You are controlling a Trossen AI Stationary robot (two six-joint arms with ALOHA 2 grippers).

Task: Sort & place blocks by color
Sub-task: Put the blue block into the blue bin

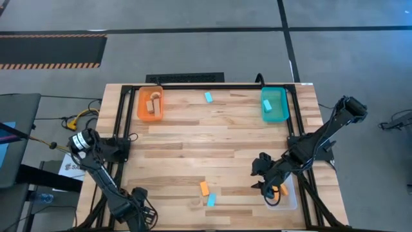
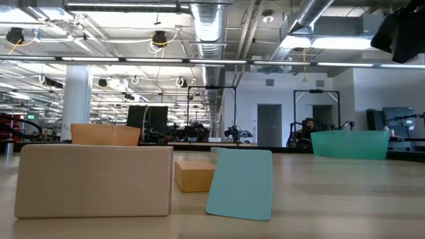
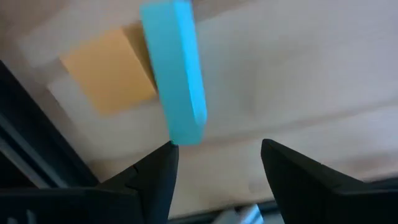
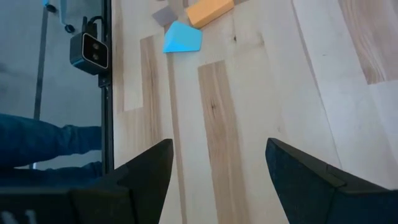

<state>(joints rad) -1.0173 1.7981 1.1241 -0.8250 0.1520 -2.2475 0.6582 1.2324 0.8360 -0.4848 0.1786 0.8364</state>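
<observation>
Counter (image 1: 219,135), lower middle of the high frame: orange block (image 1: 204,188), blue block (image 1: 210,200), wood block (image 1: 196,203), clustered. Left hand (image 3: 214,165): spread, empty, at lower left, nearer; blue block just ahead, long axis pointing toward the fingers. Right hand (image 4: 217,165): spread, empty, beside clear tray (image 1: 291,201), blocks farther off.

The left gripper (image 1: 138,219) sits at the table's near edge, partly cut off, its fingers too small to read from above. The right arm covers much of the clear tray (image 1: 286,196), with only parts of two orange blocks (image 1: 283,189) showing. The wood block (image 2: 93,180) hides the table behind it.
</observation>
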